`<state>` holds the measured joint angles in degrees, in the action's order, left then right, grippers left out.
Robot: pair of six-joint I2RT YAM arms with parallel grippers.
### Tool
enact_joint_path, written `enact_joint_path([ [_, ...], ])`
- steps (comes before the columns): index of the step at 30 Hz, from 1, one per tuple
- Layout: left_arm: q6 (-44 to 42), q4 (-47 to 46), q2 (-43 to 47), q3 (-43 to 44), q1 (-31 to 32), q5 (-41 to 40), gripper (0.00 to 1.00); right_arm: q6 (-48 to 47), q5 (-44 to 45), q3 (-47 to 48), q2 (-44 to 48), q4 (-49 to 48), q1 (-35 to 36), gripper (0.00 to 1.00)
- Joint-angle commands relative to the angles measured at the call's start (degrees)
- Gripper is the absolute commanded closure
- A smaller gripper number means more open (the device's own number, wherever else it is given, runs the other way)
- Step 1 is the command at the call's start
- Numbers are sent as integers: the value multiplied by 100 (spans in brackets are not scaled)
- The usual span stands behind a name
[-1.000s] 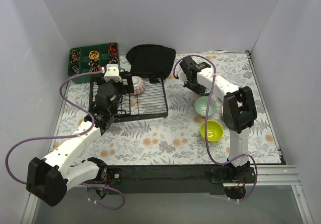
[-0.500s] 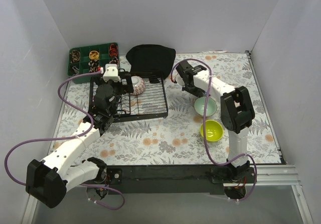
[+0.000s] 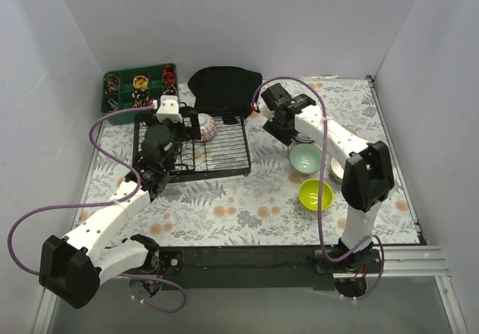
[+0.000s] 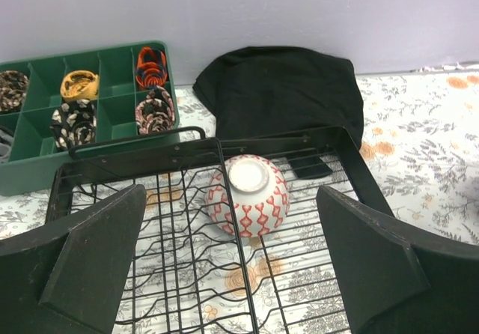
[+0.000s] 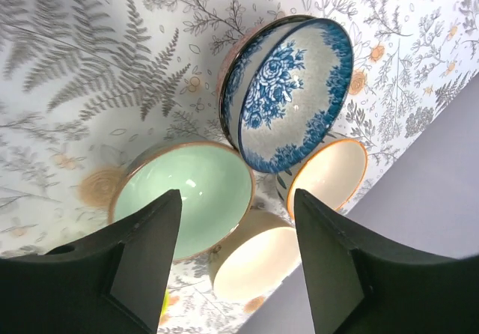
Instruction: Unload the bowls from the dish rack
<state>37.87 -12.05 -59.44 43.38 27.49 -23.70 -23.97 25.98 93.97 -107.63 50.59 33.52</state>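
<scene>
Right arm (image 3: 329, 133) swung rightward, right gripper (image 5: 236, 195) jaws wide (empty), left gripper (image 4: 230, 192) likewise.

plain grey walls (image 3: 224, 19), fern-print tabletop (image 3: 247, 199)

Bright even overhead light, soft faint shadows, no glare; wrist views sharp, near edges darkened

this looks like a robot lab cell, not a home kitchen: plain grey panels (image 3: 224, 19) close the bench (image 3: 247, 214) on three sides, under a leaf-printed cover (image 3: 217, 195). the left arm (image 3: 112, 214) and the right arm (image 3: 340, 135), trailing purple cables (image 3: 45, 210), are bolted to a black rail (image 3: 247, 259).
</scene>
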Motion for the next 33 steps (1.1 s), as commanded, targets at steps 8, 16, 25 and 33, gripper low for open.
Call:
enact_joint_path([
  [8, 124, 711, -1042, 644, -24, 717, 2, 1930, -1735, -1819, 2596, -1506, 23, 22],
  [16, 423, 2101, -2747, 2453, -15, 1078, 2, 2765, -2299, -3903, 4381, -3334, 32, 19],
  [25, 863, 3086, -4602, 3941, -76, 516, 12, 2731, -2475, -4642, 4918, -3696, 23, 19],
  [33, 933, 3420, -5288, 4451, -103, 718, 21, 2511, -2369, -4959, 5121, -3688, 32, 20],
])
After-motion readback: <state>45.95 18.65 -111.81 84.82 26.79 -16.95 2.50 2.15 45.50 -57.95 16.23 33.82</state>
